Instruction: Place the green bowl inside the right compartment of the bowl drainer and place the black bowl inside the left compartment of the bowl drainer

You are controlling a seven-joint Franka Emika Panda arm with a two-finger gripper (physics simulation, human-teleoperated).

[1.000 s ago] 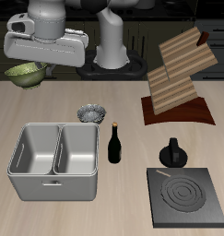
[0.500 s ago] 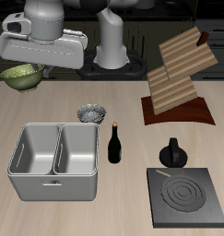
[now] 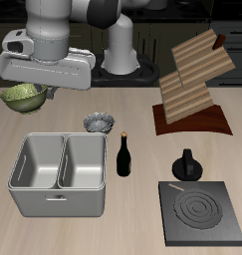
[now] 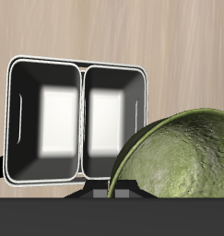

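While the green bowl (image 3: 24, 97) is carried clear above the bench (image 3: 142, 129), its rim is pinched by the hand (image 3: 43, 90), which is closed on it under the large white arm housing at the back of the scene. From the wrist camera the green bowl (image 4: 176, 157) is seen close up, with its mottled olive inside turned toward the lens and its rim meeting the dark finger bases, so the grip itself is largely hidden there. Below it, the bowl drainer (image 4: 78, 64) is shown as a pale metal tub with two equal wells divided by a middle wall, and both wells are seen to hold nothing. In the exterior view the bowl drainer (image 3: 23, 194) is set near the bench's front edge, and the green bowl is held well behind it and off to one side, not over either well. The black bowl (image 3: 101, 123), grey with pale speckles, is found resting on the bench just behind the drainer's back rim. A dark bottle (image 3: 123, 154) is stood upright just beside the drainer. Farther along, the stove's black control knob (image 3: 186, 166) is placed behind a flat black stove plate (image 3: 204, 211), and a slanted wooden rack (image 3: 195, 85) is seen at the back
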